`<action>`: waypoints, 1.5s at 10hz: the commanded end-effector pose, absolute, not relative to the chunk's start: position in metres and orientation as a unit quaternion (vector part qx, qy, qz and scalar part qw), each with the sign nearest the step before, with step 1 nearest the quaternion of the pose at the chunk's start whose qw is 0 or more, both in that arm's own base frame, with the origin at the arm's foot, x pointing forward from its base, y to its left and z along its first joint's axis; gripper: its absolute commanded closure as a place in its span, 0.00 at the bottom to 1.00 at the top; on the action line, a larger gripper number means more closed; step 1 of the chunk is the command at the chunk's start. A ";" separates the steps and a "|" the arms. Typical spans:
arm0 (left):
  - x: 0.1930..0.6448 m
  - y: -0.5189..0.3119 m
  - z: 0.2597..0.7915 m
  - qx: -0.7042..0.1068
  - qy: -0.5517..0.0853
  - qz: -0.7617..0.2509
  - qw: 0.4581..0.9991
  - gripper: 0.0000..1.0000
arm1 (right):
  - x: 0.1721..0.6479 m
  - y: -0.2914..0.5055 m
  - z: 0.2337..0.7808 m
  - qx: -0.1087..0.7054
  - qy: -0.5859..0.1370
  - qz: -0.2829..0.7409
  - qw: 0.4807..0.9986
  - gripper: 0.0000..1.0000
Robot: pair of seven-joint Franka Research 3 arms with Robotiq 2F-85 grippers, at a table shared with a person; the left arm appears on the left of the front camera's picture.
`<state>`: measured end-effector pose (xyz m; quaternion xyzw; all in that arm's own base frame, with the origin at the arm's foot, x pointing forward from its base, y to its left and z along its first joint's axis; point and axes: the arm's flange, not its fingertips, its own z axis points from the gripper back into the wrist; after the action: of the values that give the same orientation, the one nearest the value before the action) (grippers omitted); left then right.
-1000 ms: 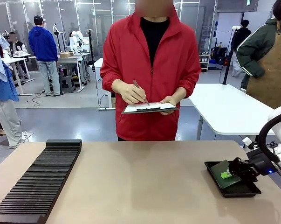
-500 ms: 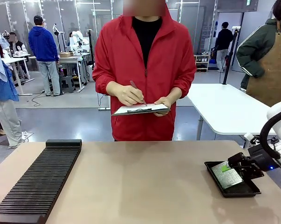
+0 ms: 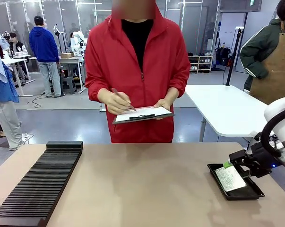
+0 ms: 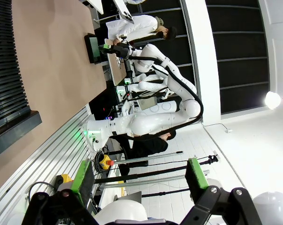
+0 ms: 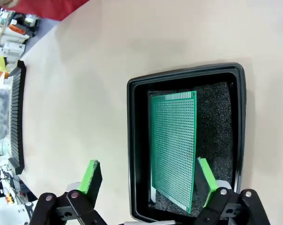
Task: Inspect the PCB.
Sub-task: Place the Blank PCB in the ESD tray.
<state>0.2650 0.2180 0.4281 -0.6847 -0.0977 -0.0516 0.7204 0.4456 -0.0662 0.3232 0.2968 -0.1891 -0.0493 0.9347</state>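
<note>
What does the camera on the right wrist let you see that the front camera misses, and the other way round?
Right wrist view alone: the PCB's grid of tiny holes, the dark foam under it, and the right tool open, one pad outside the black tray.

Front view alone: a person in a red jacket writing on a clipboard.

Both: PCB, tray, tan table and ribbed black rack.

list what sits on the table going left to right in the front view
long black ribbed slotted rack → bare tan tabletop → shallow black tray holding the thin green rectangular PCB → open right gripper over the tray
</note>
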 end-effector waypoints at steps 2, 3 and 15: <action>0.264 0.218 0.433 -0.681 -0.088 -0.046 0.726 0.00 | 0.444 -0.052 0.333 0.275 -0.194 -0.082 0.938 0.00; 0.264 0.218 0.433 -0.681 -0.088 -0.046 0.726 0.00 | 0.447 -0.063 0.328 0.292 -0.192 -0.057 0.935 0.00; 0.264 0.218 0.433 -0.681 -0.088 -0.046 0.726 0.00 | 0.447 -0.063 0.328 0.292 -0.192 -0.057 0.935 0.00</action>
<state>0.2651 0.2180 0.4281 -0.6847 -0.0977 -0.0516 0.7204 0.4472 -0.0617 0.3309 0.2911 -0.1928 -0.0658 0.9347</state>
